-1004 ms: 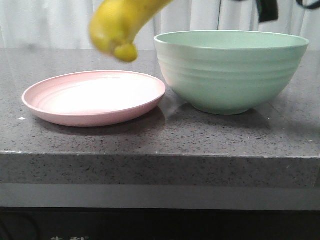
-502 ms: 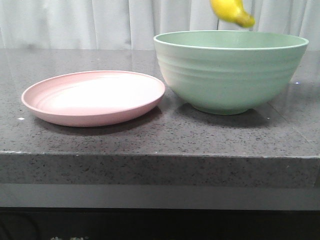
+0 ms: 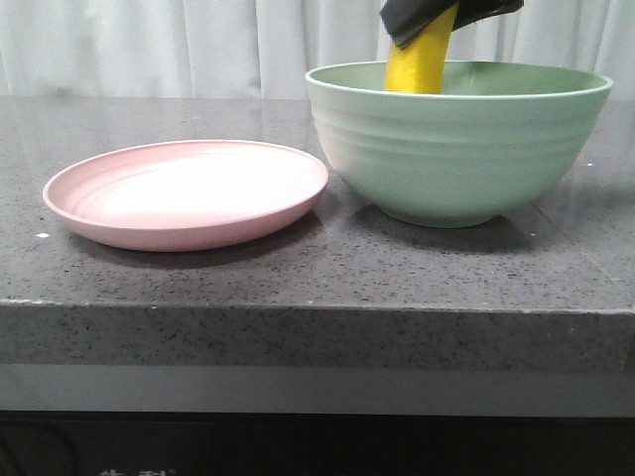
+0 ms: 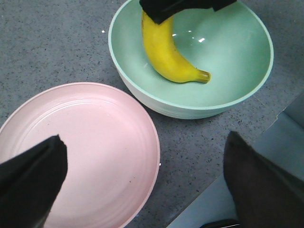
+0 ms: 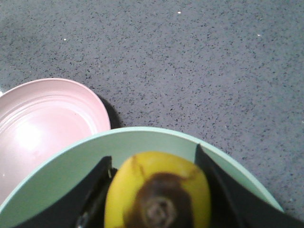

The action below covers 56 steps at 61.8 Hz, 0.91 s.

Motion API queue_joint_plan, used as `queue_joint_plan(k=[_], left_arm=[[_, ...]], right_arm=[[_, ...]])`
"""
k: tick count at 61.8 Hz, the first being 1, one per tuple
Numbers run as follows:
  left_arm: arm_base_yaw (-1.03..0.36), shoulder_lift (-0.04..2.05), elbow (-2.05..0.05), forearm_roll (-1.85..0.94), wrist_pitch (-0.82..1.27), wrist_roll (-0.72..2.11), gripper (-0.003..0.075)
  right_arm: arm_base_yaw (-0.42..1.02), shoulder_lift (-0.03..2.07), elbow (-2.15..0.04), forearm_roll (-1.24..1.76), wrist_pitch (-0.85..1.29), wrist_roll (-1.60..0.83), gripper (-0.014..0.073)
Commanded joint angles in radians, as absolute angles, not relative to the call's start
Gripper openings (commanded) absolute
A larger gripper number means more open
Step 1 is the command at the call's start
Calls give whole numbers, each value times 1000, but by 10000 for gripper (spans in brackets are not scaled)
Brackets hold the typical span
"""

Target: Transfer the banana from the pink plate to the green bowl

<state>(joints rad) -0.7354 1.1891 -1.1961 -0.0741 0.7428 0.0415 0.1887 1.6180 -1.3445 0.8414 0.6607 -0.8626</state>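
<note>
One pink plate (image 3: pixel 187 193) at left on the speckled countertop (image 3: pixel 298 278), bare. Left gripper (image 4: pixel 142 185) spread wide above it, holding nothing. At right, banana (image 4: pixel 168 50) lowered inside the green bowl (image 3: pixel 458 149), clenched by right gripper (image 3: pixel 437 15).

surface: dark grey speckled stone countertop (image 3: pixel 298 278), thick front edge | backdrop: white pleated curtain (image 3: pixel 198 45) | lighting: bright, even
</note>
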Motion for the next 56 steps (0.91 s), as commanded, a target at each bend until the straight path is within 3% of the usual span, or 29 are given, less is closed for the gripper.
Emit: queue_joint_plan(k=[1, 10, 20, 30, 34, 43, 50, 56], left_arm=[[-734, 1163, -1230, -81, 685, 31, 652], [-734, 1163, -1230, -81, 685, 31, 652], [-734, 1163, -1230, -81, 685, 31, 652], [-722, 1163, -1230, -65, 669, 29, 635], [-698, 1163, -1230, -60, 657, 16, 606], [-567, 1163, -1230, -36, 642, -19, 449], [-459, 1163, -1230, -36, 635, -19, 279], [-359, 1163, -1230, -36, 631, -19, 117]], right_arm=[[187, 1573, -1382, 874, 617, -873, 416], [187, 1573, -1382, 874, 618, -873, 492], [186, 1564, -1382, 852, 627, -814, 500], [166, 1520, -1419, 692, 730, -504, 472], [155, 1501, -1448, 594, 799, -329, 410], [146, 1481, -1526, 334, 969, -73, 150], [146, 1479, -1543, 267, 1016, -62, -16], [146, 1479, -1541, 248, 1035, -62, -69]])
